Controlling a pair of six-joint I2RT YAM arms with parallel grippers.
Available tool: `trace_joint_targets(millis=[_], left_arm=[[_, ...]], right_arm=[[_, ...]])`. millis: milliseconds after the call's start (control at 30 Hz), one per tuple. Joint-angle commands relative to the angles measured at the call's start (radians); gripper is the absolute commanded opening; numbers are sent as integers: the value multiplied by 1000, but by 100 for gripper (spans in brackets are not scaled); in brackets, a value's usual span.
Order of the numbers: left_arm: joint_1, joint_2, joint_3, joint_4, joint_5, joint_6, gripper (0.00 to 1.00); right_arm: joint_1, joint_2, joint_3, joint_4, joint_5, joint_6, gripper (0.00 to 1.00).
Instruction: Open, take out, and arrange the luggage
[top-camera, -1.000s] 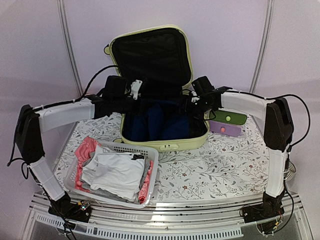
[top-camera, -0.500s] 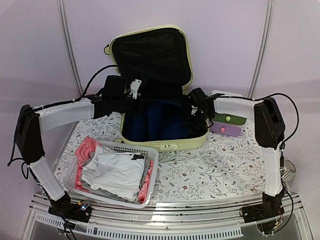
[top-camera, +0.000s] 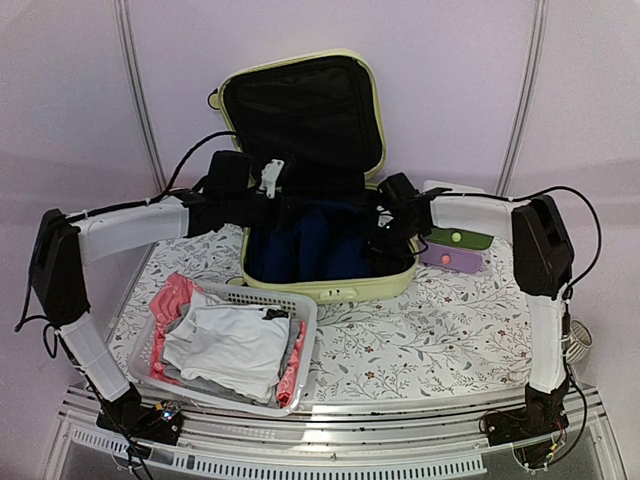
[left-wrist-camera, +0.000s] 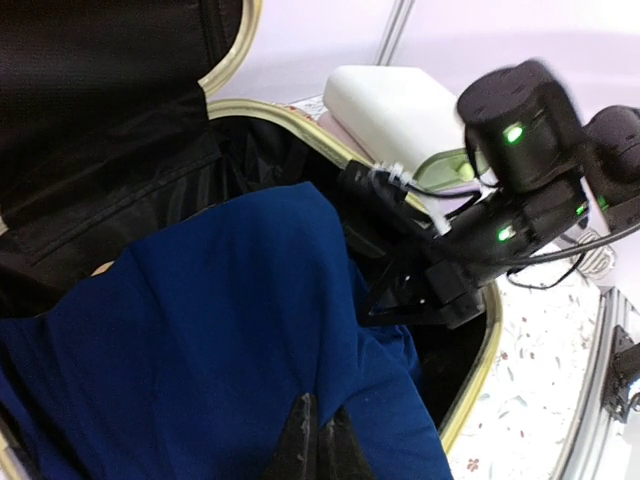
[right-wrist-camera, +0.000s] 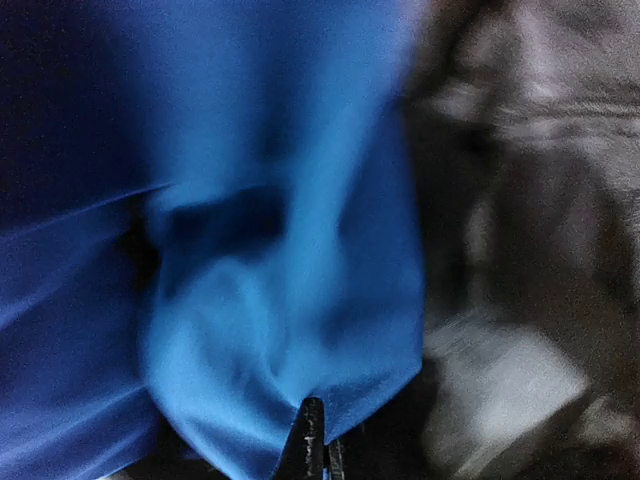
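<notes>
Luggage (top-camera: 330, 287): lid raised; placed at far centre of the tabletop (top-camera: 440, 320).
Left claw (left-wrist-camera: 318, 440): closed, pinched on the blue garment (left-wrist-camera: 220, 300) inside the luggage.
Right claw (right-wrist-camera: 312, 442): closed; garment edge is gripped.

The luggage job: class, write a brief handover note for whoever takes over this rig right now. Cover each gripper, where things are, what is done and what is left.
Left gripper: shut on the blue garment, inside the luggage.
Right gripper: looks shut on the same garment's edge, at the luggage's right side.
Luggage: on the table, lid open and upright.
Done: opening. The basket in front of it holds white, pink and grey clothes.
Left: lift the blue garment out and arrange it. Whether more lies under it cannot be seen.
</notes>
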Motion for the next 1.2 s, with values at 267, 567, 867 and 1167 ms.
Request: trace_joint_targets(millis=[267, 567, 867, 1167], left_arm=[[-48, 87, -19, 125, 167, -82, 0], [-68, 109, -40, 158, 210, -100, 21], [-38, 115, -68, 200, 220, -178, 0], [40, 90, -194, 385, 324, -343, 0]], right_arm=[[10, -180, -20, 282, -342, 102, 4], [9, -190, -93, 438, -391, 213, 17], [12, -233, -261, 695, -469, 300, 62], [23, -251, -314, 838, -472, 324, 79]])
